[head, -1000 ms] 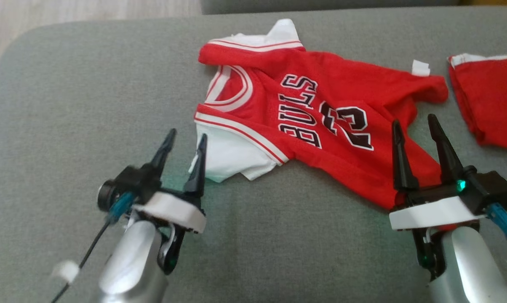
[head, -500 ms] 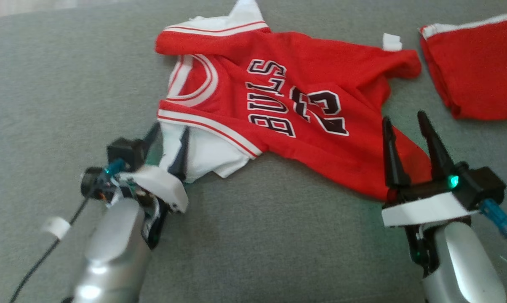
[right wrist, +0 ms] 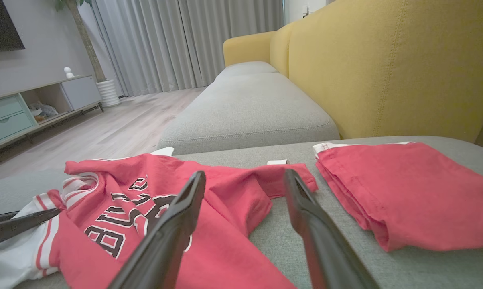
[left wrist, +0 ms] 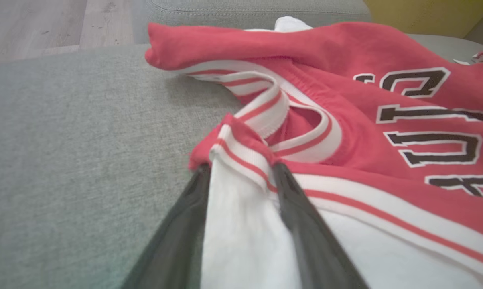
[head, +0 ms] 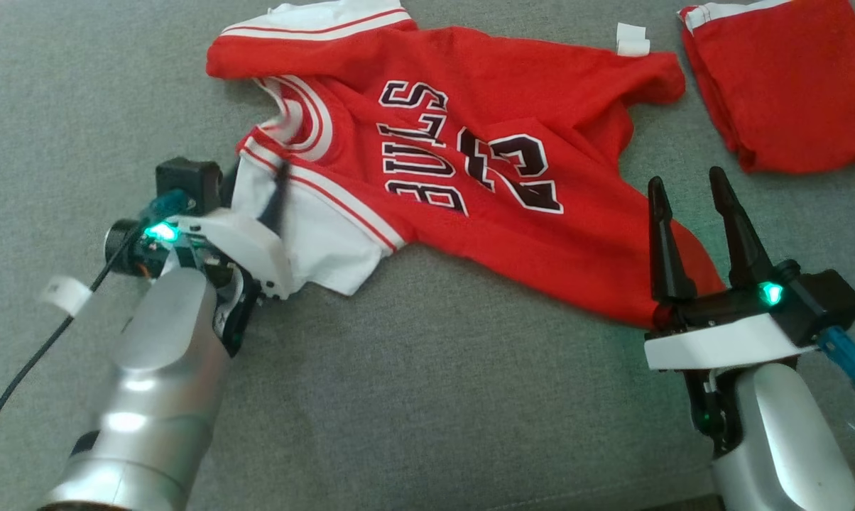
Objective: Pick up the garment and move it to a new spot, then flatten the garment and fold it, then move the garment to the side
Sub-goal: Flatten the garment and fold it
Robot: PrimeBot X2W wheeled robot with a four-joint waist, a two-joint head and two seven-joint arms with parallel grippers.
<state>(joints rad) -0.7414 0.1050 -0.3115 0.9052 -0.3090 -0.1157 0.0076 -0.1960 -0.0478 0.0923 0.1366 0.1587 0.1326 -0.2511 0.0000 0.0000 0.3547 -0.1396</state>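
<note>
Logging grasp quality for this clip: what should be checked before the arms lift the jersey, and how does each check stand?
1. Left gripper straddles white shoulder of jersey: ok.
2. Left fingers clamped on cloth: not yet.
3. Right gripper open at the hem corner: ok.
4. Right gripper holding cloth: not ok.
5. Folded red garment apart from jersey: ok.

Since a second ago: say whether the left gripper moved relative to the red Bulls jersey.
Yes. The left gripper advanced onto the red Bulls jersey; its fingers now straddle the white sleeve.
</note>
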